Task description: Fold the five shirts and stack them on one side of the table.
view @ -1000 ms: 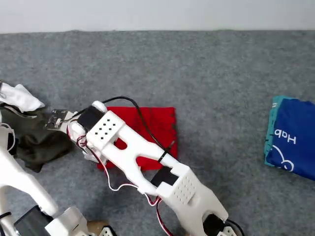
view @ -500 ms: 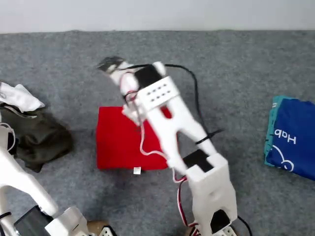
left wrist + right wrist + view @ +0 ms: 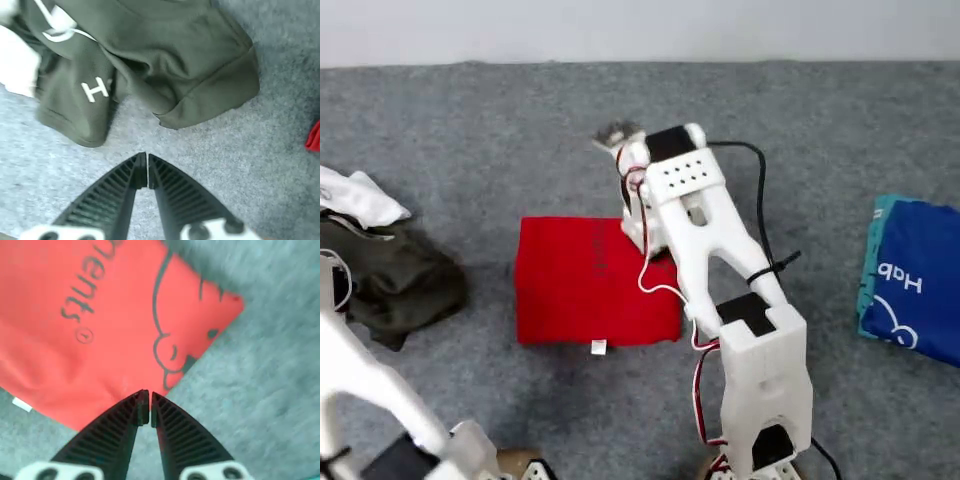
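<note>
Right pincer point(image 3: 148, 396) swung rightward over folded red shirt point(image 3: 585, 285), jaws seemingly pressed together, left pincer point(image 3: 146, 159) likewise closed

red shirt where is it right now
In the high view the red shirt lies folded flat in the middle, between the dark green shirt on the left and the blue shirt at the right edge.

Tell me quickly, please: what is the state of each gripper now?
Left gripper: shut, empty, near the crumpled dark olive fabric shirt.
Right gripper: shut, empty, near the folded flat red shirt.
</note>
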Controlling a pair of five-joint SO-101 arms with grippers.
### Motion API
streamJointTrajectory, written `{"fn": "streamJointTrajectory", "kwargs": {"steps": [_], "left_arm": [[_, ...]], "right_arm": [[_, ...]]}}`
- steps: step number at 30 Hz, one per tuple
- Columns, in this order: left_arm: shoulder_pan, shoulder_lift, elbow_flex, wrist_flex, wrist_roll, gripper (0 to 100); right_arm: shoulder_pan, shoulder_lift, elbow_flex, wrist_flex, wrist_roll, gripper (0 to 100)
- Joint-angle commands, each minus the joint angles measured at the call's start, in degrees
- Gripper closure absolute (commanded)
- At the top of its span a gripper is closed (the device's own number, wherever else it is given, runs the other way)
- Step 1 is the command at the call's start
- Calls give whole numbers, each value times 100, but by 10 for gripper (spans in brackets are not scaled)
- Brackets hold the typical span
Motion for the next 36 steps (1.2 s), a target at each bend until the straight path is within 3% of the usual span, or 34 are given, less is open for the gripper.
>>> {"fn": "streamJointTrajectory", "kwargs": {"steps": [1,7,13,16,28,32,36], "left_arm": [[44,-730,-22,-44,53,983],[44,-1037,365,-88,53,982],[35,-1073,945,-422,44,982],[35,-1073,1077,-571,44,982],[35,-1037,1086,-738,9,982],[35,-1037,1086,-738,9,982],[35,-1037,1086,-730,9,982]], "right_arm": [[-13,-831,536,242,-176,990],[-119,-1112,1125,207,-826,976],[-505,-1086,1125,207,-1512,696],[-787,-884,1108,207,-1811,635],[-910,778,1090,-611,-1864,656],[-901,1077,1081,-690,-1829,755],[-866,1112,1081,-681,-1415,931]]}}
